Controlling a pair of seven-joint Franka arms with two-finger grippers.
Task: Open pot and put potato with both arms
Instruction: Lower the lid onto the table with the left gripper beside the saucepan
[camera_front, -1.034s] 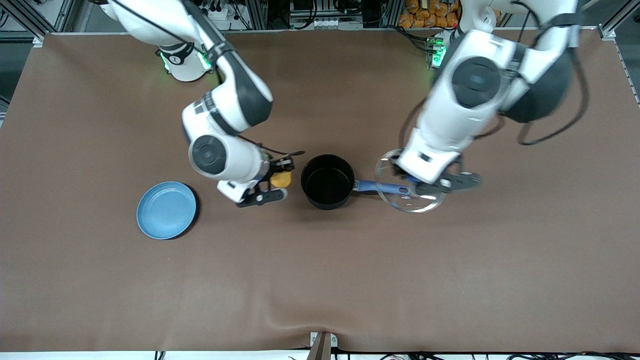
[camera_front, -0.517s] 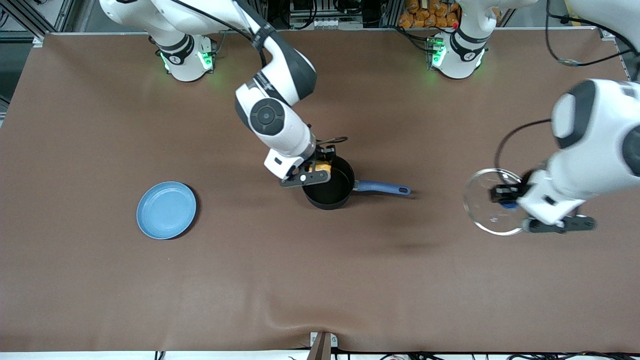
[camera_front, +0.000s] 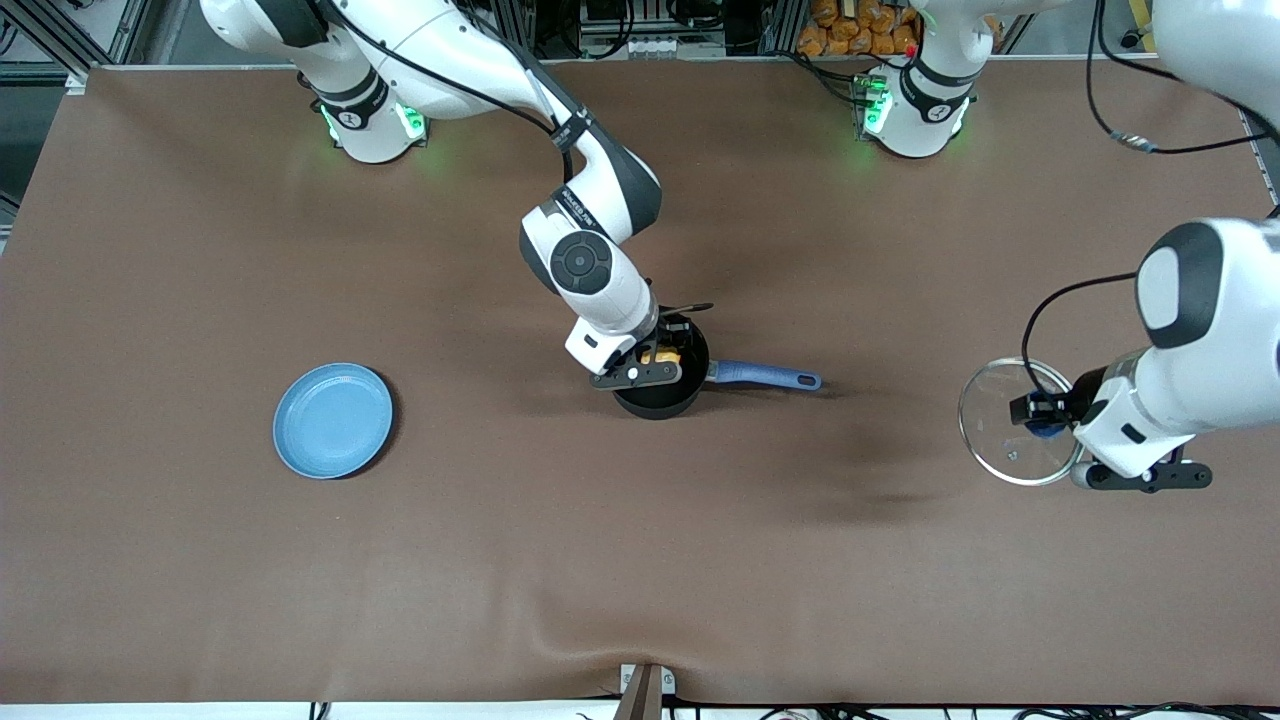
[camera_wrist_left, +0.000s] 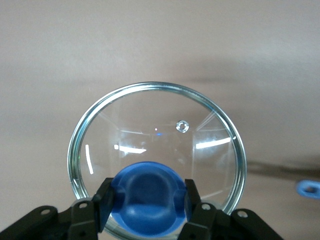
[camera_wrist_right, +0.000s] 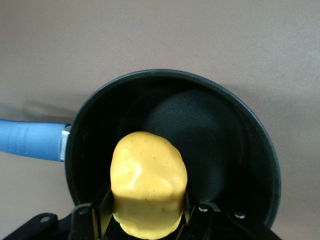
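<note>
Front view: the black saucepan (camera_front: 655, 385) stands uncovered near the table's middle, its blue handle (camera_front: 765, 376) pointing toward the left arm's end of the table; the right gripper (camera_front: 652, 362) hangs over the saucepan's mouth with the potato (camera_front: 660, 355) pinched between its jaws; the light-blue plate (camera_front: 333, 420) lies well apart from the saucepan, toward the right arm's end; the left gripper (camera_front: 1050, 418) holds the glass lid (camera_front: 1015, 422) by its blue knob, well apart from the saucepan toward the left arm's end, held well above the table.

Left wrist view: the left gripper (camera_wrist_left: 148, 200) has its jaws closed against both sides of the blue knob (camera_wrist_left: 148, 196); the glass lid (camera_wrist_left: 157, 135) shows only brown tabletop through it; the tip of the saucepan's handle (camera_wrist_left: 309, 189) peeks in at the frame's edge.

Right wrist view: the right gripper (camera_wrist_right: 148, 202) clamps the potato (camera_wrist_right: 148, 184) directly above the saucepan (camera_wrist_right: 210, 130), whose black inside is bare.

Judged from this, the opening is done and the lid is carried clear; the potato is over the saucepan but not yet released; what remains is to spread the jaws, perhaps after lowering, and to set the lid down.
</note>
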